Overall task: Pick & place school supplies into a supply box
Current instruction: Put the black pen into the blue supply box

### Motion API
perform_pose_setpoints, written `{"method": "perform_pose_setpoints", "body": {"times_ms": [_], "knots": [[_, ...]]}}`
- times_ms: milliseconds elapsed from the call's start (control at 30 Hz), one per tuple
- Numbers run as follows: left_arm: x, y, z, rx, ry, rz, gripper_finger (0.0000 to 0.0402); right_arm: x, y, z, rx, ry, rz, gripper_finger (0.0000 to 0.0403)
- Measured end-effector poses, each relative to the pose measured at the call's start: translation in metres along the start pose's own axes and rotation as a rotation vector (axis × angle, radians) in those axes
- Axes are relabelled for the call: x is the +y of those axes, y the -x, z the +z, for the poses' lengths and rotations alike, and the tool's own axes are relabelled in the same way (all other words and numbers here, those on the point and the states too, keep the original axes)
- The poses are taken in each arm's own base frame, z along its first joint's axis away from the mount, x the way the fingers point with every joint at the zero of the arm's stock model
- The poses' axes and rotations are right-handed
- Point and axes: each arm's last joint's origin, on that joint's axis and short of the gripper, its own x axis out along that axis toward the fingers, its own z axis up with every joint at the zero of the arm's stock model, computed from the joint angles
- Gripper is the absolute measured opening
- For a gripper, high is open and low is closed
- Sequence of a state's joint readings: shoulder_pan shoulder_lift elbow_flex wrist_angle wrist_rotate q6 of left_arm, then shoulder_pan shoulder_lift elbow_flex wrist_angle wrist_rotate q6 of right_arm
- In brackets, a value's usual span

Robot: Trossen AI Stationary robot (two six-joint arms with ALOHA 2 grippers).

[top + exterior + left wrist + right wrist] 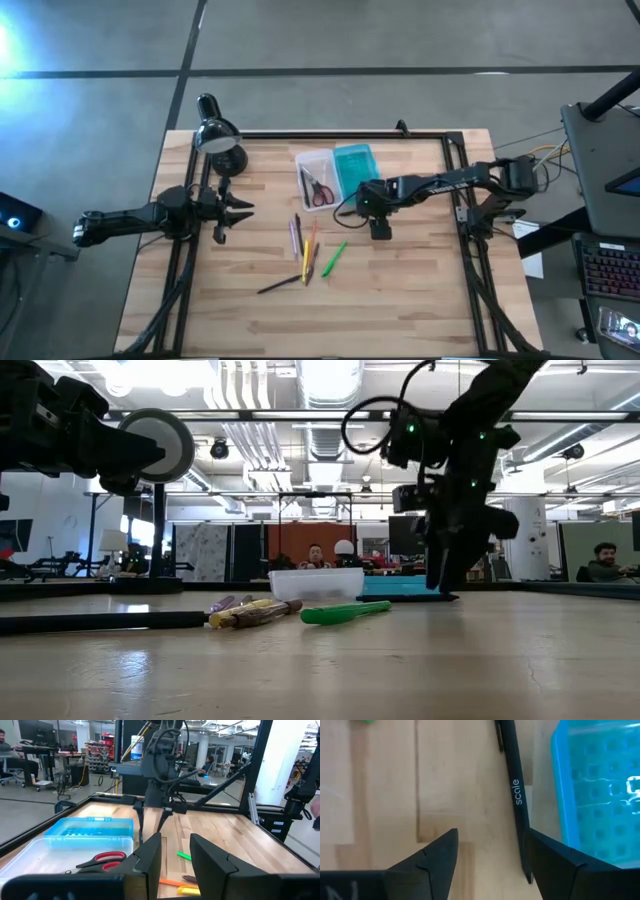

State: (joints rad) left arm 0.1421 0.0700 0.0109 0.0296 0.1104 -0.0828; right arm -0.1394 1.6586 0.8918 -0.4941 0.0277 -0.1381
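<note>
A: Right gripper (381,226) status?
B: Fingers spread, pointing down at the bench (400,290), nothing pinched. A dark pen (516,795) printed "scale" lies on the wood between its fingers, close to one of them, just beside the teal lid (600,790).

A: Supply box?
B: Clear box (316,180) sits just beyond the right gripper, on the side toward the lamp, touching the teal lid (355,170). Red-handled scissors (318,190) lie inside the clear box.

A: Other supplies?
B: Loose on the bench, to the side of the right gripper toward the left arm: green marker (334,257) nearest, then orange pencil (312,245), yellow pencil (305,260), pink pen (293,238), and a dark pen (279,285) farthest out.

A: Left gripper (245,209)?
B: Waiting near the bench's left side, fingers apart, empty, aimed toward the box. Black desk lamp (218,135) stands just behind it.
</note>
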Motion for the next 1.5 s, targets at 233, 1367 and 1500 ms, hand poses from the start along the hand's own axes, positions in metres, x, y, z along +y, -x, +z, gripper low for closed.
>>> {"method": "perform_pose_setpoints", "body": {"times_ms": [233,1367,1500], "knots": [[0.000,0.000,0.000,0.000,0.000,0.000,0.0087,-0.006,-0.005,0.002,-0.017,-0.016,-0.011,0.0215],[0.000,0.000,0.000,0.000,0.000,0.000,0.0087,-0.018,-0.024,-0.011,0.054,-0.051,0.059,0.0018],[0.000,0.000,0.000,0.000,0.000,0.000,0.0087,-0.016,-0.016,-0.014,0.073,-0.060,0.092,0.0016]]}}
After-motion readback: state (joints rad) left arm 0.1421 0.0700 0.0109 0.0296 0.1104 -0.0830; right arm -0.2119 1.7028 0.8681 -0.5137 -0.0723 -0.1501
